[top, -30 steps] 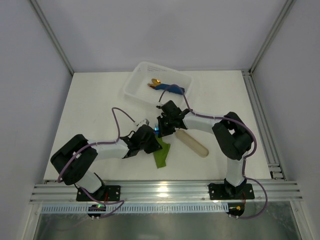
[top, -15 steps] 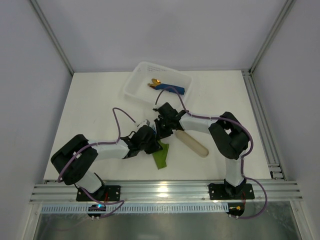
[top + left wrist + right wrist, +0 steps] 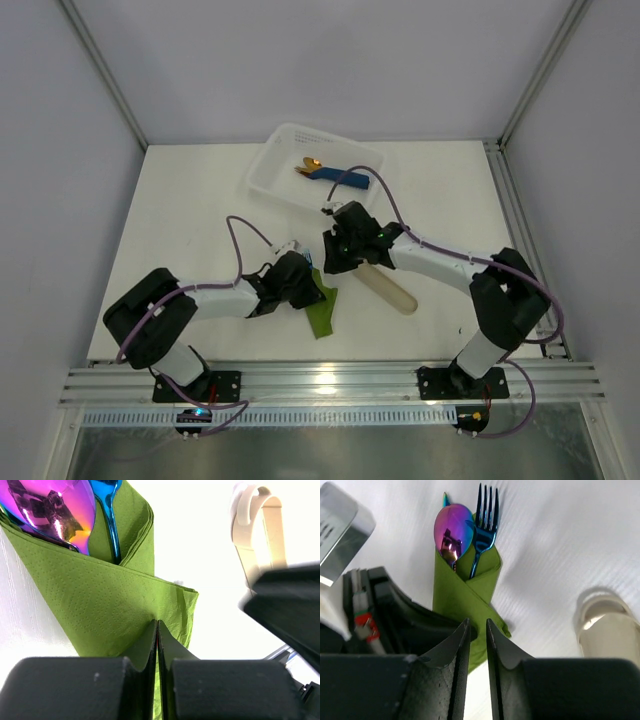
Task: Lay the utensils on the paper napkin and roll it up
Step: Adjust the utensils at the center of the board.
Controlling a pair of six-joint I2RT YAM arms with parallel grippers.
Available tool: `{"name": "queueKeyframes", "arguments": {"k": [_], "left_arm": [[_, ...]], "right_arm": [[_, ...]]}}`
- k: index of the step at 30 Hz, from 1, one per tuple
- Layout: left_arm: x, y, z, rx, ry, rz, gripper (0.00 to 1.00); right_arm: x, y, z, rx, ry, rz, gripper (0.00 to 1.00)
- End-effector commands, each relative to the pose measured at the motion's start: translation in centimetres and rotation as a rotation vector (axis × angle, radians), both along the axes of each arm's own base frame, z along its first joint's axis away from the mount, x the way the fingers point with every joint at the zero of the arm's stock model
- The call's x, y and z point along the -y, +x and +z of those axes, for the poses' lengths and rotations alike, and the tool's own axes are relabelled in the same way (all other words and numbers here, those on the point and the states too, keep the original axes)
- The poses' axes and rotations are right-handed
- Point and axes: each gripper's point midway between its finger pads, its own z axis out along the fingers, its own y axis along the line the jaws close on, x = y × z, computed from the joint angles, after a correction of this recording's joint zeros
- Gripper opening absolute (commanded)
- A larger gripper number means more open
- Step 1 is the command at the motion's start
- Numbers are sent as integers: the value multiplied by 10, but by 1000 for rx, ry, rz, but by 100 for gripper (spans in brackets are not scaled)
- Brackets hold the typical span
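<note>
The olive-green paper napkin (image 3: 110, 605) is folded around the utensils, an iridescent spoon (image 3: 55, 510) and a blue-sheen fork (image 3: 484, 525) whose heads stick out of its far end. My left gripper (image 3: 157, 621) is shut on the napkin's middle. In the top view the napkin (image 3: 323, 312) lies just right of the left gripper (image 3: 305, 288). My right gripper (image 3: 477, 622) hovers just short of the napkin (image 3: 465, 595), its jaws a narrow gap apart with nothing between them. In the top view the right gripper (image 3: 338, 263) sits just above the bundle.
A beige rounded oblong piece (image 3: 385, 285) lies right of the napkin, close to the right gripper. A white tray (image 3: 265, 165) at the back holds a blue rolled napkin with gold cutlery (image 3: 340, 178). Both arms crowd the table's middle.
The right arm has swung its elbow out to the right and its gripper has drawn slightly back from the napkin. The left gripper has stayed put on the napkin.
</note>
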Motion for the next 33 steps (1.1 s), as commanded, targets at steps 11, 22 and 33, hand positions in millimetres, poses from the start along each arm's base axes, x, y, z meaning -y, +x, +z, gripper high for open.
{"name": "queueKeyframes", "arguments": {"k": [11,22,33], "left_arm": [[13,7,12,35,-44,-6,0],[15,6,10,27,-46,-7,0],[16,6,8,23,-38,-11,0]], "right_arm": [[19,-38,0,-12,60,34,13],[2,-42,-17,-98,111,51,4],[11,-43,-42,-119,48,35,4]]}}
